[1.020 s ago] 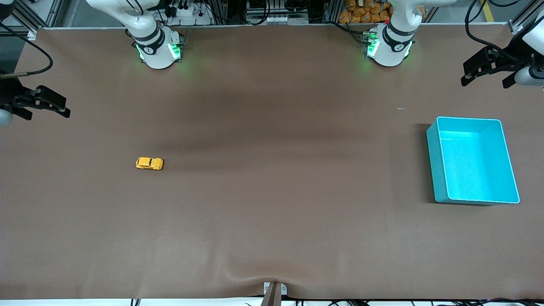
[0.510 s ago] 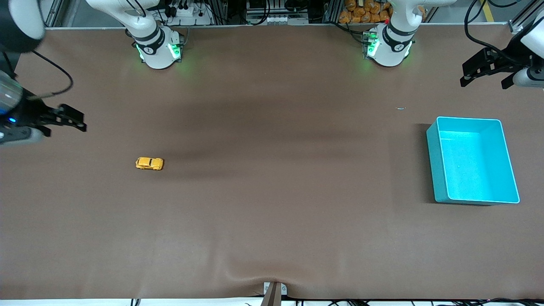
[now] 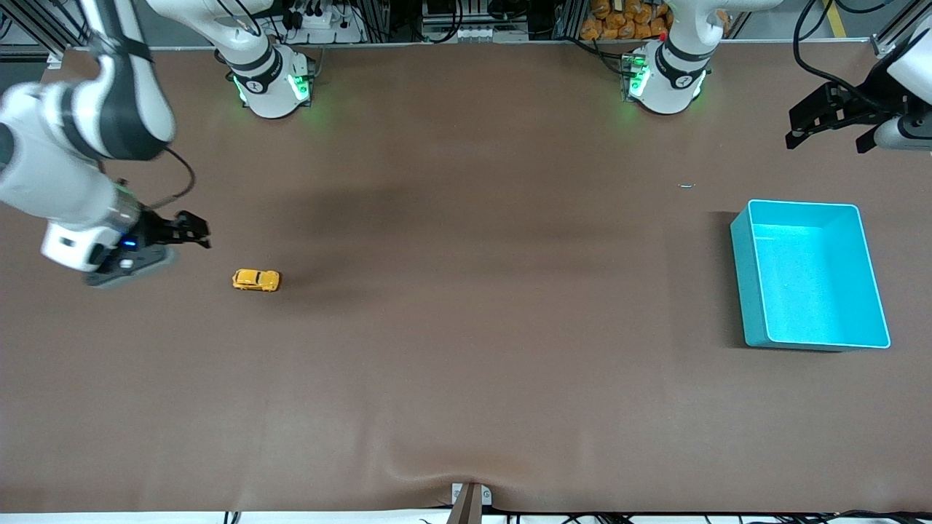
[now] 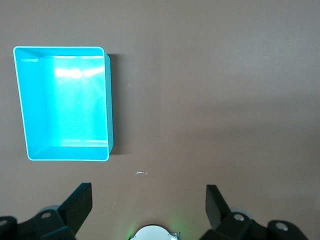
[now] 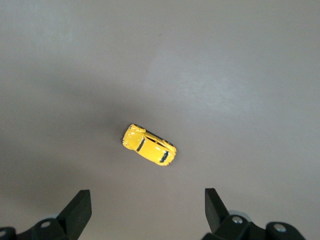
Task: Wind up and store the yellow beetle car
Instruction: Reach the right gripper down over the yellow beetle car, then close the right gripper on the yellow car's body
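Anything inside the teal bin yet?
No. The open rectangular teal plastic bin shows only its bare floor in both views; nothing covers it. The small glossy yellow beetle car sits on the table.

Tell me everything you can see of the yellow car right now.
The car is a tiny glossy yellow-orange toy with a rounded beetle body, dark windows and small black wheels. It sits upright on its wheels on the brown table, toward the right arm's end. Nothing touches it; the open right gripper hangs over the table beside it, the car framed between its fingers in the right wrist view.
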`<action>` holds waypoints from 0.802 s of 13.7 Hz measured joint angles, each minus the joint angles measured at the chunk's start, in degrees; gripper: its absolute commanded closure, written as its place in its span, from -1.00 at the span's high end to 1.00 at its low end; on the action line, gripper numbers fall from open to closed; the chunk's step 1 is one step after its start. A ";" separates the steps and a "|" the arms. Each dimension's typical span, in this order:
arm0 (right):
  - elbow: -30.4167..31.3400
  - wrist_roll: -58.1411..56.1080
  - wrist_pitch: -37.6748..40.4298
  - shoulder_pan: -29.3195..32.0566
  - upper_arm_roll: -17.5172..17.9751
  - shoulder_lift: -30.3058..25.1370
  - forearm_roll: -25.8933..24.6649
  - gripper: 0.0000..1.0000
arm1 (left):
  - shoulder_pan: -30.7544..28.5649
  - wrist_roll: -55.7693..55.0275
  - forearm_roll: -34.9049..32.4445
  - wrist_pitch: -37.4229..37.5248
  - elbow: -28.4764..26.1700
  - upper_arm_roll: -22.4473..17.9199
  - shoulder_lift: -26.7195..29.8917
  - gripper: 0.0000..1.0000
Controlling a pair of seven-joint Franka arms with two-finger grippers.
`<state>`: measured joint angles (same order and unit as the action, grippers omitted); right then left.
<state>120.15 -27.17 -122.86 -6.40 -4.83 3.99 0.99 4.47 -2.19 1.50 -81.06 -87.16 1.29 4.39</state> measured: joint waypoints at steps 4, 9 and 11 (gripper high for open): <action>3.62 -15.69 -6.57 -0.77 -0.02 5.76 -0.09 1.00 | -0.04 0.00 0.00 -0.10 -0.49 0.01 -0.09 1.00; 3.58 -32.62 -10.29 -2.20 0.00 10.75 -0.13 1.00 | -0.09 0.00 0.00 -0.86 -0.59 -0.02 -0.11 1.00; 3.59 -36.86 -11.95 -3.05 0.01 11.99 -0.16 1.00 | -0.09 0.00 0.00 -0.87 -0.65 -0.02 -0.11 1.00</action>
<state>123.73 -64.03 -134.81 -9.45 -4.82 15.97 0.83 4.39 -2.18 1.50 -81.93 -87.81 1.27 4.28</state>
